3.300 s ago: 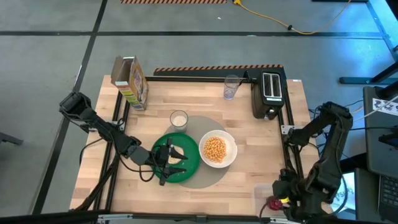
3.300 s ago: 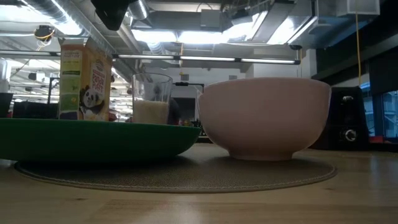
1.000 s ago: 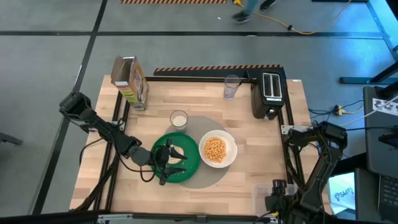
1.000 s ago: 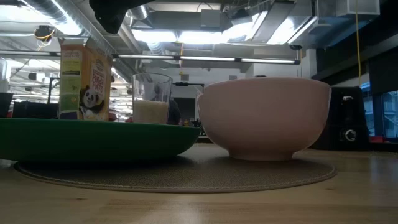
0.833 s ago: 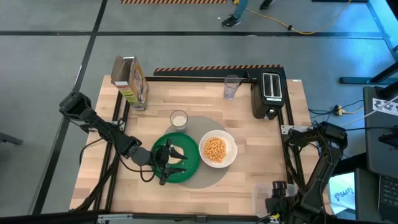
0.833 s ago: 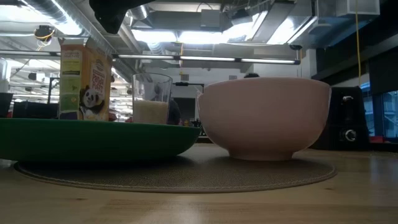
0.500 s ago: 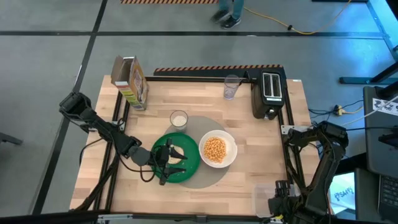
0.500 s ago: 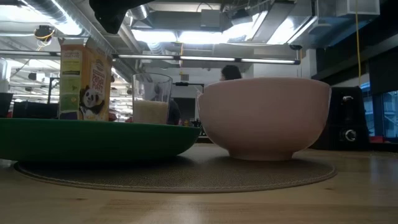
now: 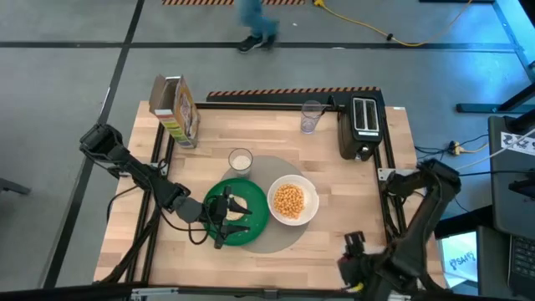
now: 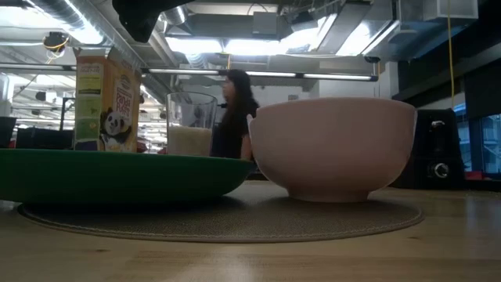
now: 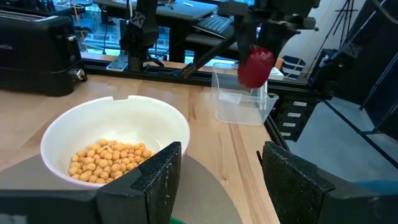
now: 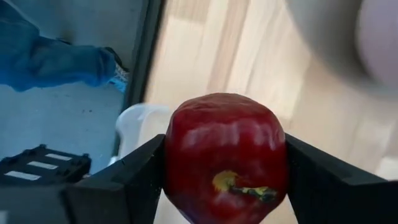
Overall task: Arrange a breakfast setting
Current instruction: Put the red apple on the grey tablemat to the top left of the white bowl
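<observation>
right hand [image 12: 224, 162]: pinching the apple [image 12: 225, 155] between its two fingers, at the lower right of the high view, at the desk's near right corner
apple: red, held clear of the desk [image 9: 351, 192]; in the left wrist view it hangs above a clear plastic tub [image 11: 242, 104] at the desk edge
left hand [image 9: 236, 216]: fingers spread, nothing between them, over the plate [image 9: 259, 213], lower centre-left of the high view
plate: green, round, on the left part of the mat [image 9: 276, 242]
bowl [image 9: 292, 201]: white, full of small yellow cereal balls, on the mat just right of the plate
mat: grey, round, centre of the desk
milk glass [image 9: 240, 159]: just beyond the plate, at the mat's far edge
cereal box [image 9: 175, 110]: upright, upper left of the desk
empty glass [image 9: 311, 117]: far edge, left of the toaster [image 9: 362, 127]
person [image 10: 233, 113]: walking past behind the desk in the low view
</observation>
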You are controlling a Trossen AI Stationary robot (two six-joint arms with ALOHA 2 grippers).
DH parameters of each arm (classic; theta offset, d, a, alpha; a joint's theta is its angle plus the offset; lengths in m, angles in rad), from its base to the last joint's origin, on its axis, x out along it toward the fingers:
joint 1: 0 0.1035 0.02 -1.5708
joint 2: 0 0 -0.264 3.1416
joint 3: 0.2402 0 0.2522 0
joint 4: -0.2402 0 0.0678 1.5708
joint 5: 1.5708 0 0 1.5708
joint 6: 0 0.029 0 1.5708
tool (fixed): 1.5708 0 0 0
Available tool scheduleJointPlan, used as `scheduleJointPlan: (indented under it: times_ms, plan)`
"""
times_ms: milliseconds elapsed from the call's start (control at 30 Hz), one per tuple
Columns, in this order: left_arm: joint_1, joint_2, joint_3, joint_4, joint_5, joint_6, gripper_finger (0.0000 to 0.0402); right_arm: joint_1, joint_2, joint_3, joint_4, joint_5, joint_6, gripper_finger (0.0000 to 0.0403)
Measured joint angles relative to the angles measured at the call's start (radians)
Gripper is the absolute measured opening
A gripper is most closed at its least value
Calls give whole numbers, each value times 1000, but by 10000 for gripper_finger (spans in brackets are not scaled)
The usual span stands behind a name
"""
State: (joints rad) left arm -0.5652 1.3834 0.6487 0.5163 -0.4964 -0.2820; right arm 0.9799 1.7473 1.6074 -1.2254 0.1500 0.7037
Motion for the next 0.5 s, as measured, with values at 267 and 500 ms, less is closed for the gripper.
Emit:
scheduleJointPlan:
  times_ms: [267,500]
  plan:
    - [4,0,0,-12,34,7,211,-180,0,54,-13,-4,-276,260]
    - [4,0,0,-35,43,64,211,-376,0,70,-7,-6,-510,261]
